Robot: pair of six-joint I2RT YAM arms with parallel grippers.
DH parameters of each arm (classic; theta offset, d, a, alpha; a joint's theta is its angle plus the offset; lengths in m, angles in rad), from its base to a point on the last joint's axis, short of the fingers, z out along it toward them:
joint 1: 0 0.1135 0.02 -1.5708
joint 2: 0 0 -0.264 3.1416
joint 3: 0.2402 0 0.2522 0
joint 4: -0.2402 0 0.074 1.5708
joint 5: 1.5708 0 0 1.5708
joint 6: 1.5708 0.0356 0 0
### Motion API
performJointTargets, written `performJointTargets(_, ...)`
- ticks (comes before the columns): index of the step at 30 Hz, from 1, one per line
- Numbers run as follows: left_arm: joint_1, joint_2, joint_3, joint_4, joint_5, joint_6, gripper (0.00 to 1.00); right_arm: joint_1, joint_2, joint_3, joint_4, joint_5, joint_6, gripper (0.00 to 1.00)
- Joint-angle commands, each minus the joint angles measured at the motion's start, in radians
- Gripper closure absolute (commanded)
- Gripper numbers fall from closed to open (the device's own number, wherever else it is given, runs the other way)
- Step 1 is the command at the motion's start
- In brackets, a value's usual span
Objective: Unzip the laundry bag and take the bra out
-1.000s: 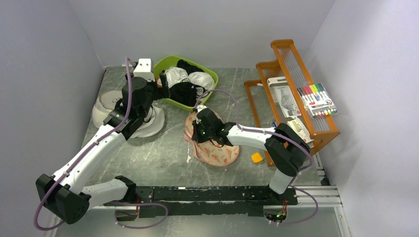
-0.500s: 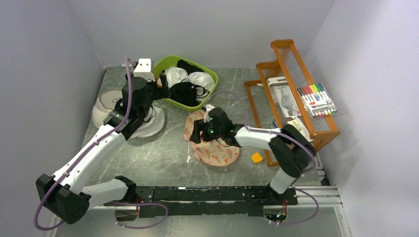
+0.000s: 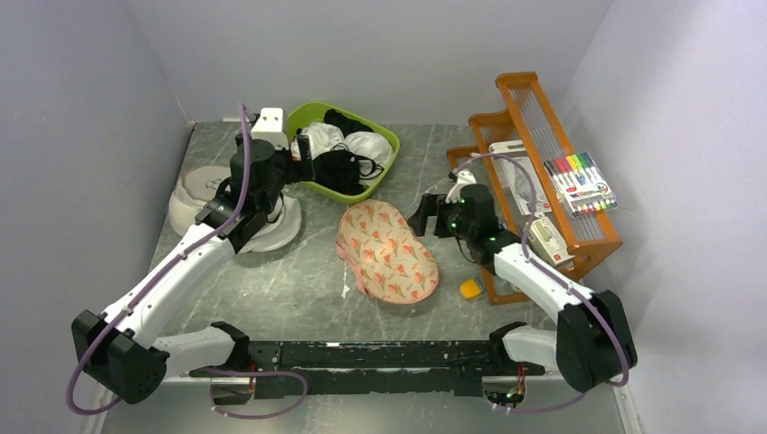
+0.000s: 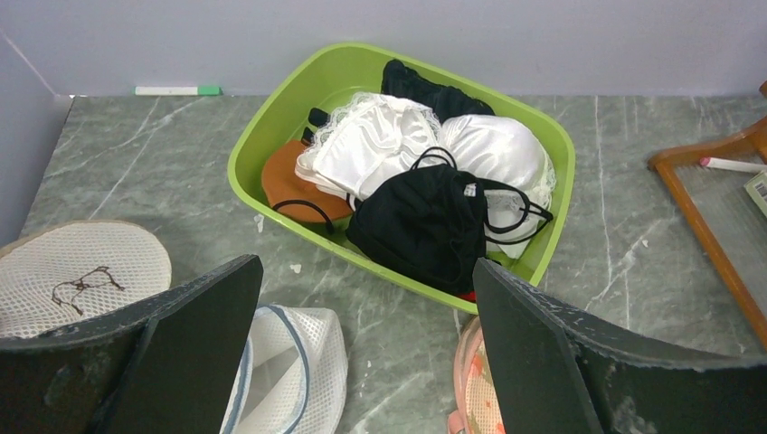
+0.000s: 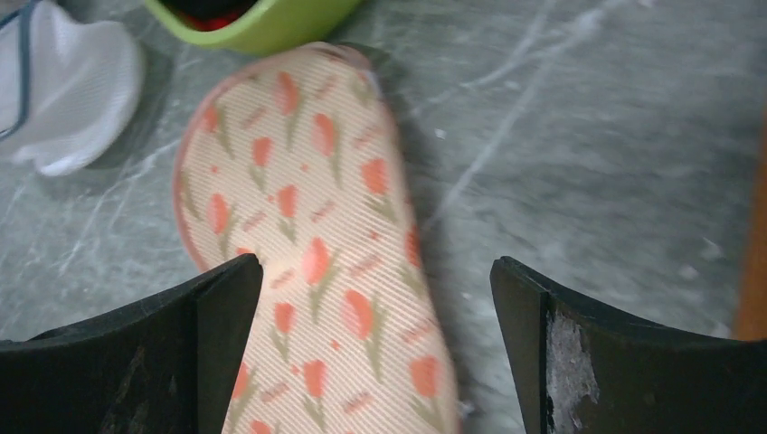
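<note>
The laundry bag, pale pink with an orange-red flower print, lies flat mid-table; the right wrist view shows it below and ahead of the fingers. My right gripper hovers open just right of the bag's far end, holding nothing. A black bra lies at the front of the green basin, among white bras. In front of the basin my left gripper hangs open and empty. The bag's zip does not show clearly.
Two white mesh bags lie left of the basin, under the left arm. An orange wire rack with a marker pack stands at right. A small yellow piece lies by the rack's foot.
My right gripper has opened, let go of the laundry bag and drawn back to the right toward the rack. The bag now lies flat and uncovered. The left arm has barely shifted.
</note>
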Motion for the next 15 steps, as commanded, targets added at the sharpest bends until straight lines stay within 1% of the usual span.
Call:
performJointTargets(1,0.006,0.013,0.036,0.001,0.031,-0.007,0.01,-0.055,-0.107,-0.009,-0.091,0.053,-0.065,0.0)
performJointTargets(5,0.005,0.017,0.031,0.012,0.068,-0.013,0.01,0.002,-0.147,0.071,-0.237,0.167,-0.115,0.0)
performJointTargets(7,0.006,0.019,0.023,0.025,0.088,-0.016,0.01,0.056,-0.176,0.119,-0.296,0.241,-0.135,0.0)
performJointTargets(8,0.005,0.02,0.02,0.03,0.098,-0.018,0.01,0.106,-0.195,0.144,-0.322,0.279,-0.142,0.0)
performJointTargets(11,0.005,0.026,0.012,0.043,0.117,-0.037,0.02,0.195,-0.259,0.233,-0.379,0.353,-0.165,0.0)
performJointTargets(15,0.004,-0.003,-0.015,0.085,0.15,-0.035,0.01,0.216,-0.385,0.327,-0.434,0.393,-0.181,0.0)
